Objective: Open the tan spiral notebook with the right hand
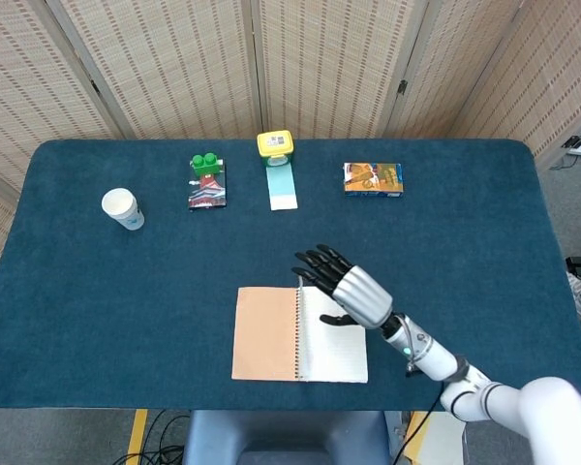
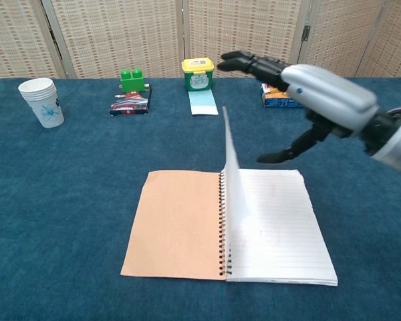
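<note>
The tan spiral notebook (image 1: 300, 333) (image 2: 227, 224) lies open near the front edge of the blue tabletop (image 1: 465, 252) (image 2: 67, 200), a little right of the middle. Its tan cover (image 1: 264, 332) (image 2: 174, 224) is folded flat to the left of the spiral binding, and the lined pages (image 2: 274, 227) lie flat to the right. One sheet (image 2: 228, 157) stands nearly upright along the binding, touching nothing else.

The right robot hand (image 1: 349, 288) (image 2: 314, 100) hovers above the right half of the notebook, clear of the paper. Its fingers are spread and extended toward the back of the tabletop, the thumb points downward, and it holds nothing. The left robot hand appears in neither view.

Wide bare cloth lies on both sides of the notebook and between it and the row of things along the back edge. In that row, from left to right, stand a stack of white paper cups (image 1: 122, 208) (image 2: 41, 101), a green toy brick (image 1: 206, 164) (image 2: 133, 79) resting on a small dark box (image 1: 206, 189) (image 2: 129, 103), a yellow-lidded jar (image 1: 275, 145) (image 2: 198, 73) with a pale blue-green card (image 1: 282, 186) (image 2: 203, 102) lying just in front of it, and an orange and blue carton (image 1: 373, 178) (image 2: 281, 100), partly hidden by the hand in the chest view. What the cups, the jar and the carton hold cannot be seen.
</note>
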